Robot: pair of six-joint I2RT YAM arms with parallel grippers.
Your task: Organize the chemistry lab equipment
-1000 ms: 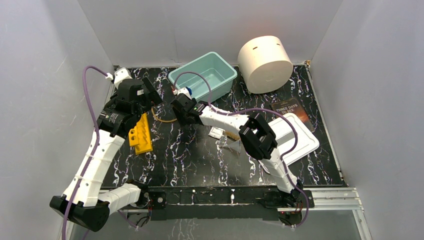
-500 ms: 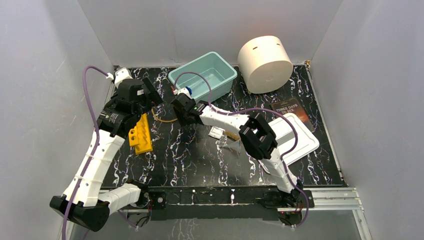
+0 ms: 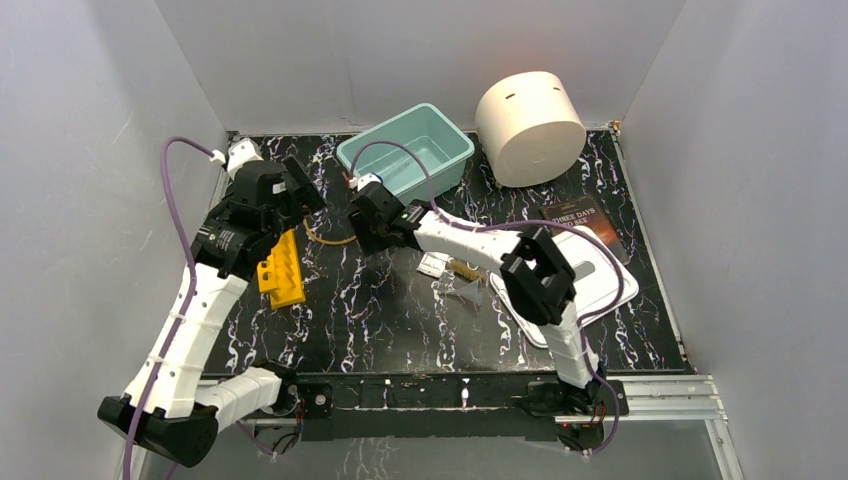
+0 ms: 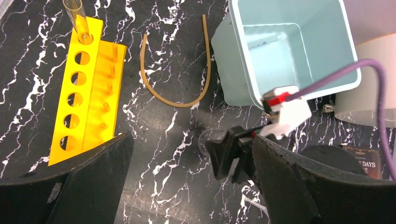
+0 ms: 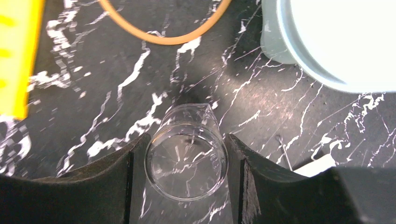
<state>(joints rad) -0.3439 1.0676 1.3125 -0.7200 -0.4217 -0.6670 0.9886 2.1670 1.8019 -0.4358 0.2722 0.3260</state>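
From above, the right gripper [image 3: 366, 230] covers the tiny glass beaker [image 5: 186, 161]. In the left wrist view we get only a faint clear arc of it.

Right wrist view:
- The amber rubber tubing [image 5: 163, 36] runs off the top edge.
- The yellow rack [image 5: 16, 56] is blurred and cut at the left.
- The teal bin [image 5: 327, 60] is cut at the top right.

The right arm part-hides the wooden-handled brush [image 3: 464, 269]. The dark book [image 4: 362, 161] is cut off, and we read only part of its title. The clear funnel [image 3: 466, 291] is too small for detail.
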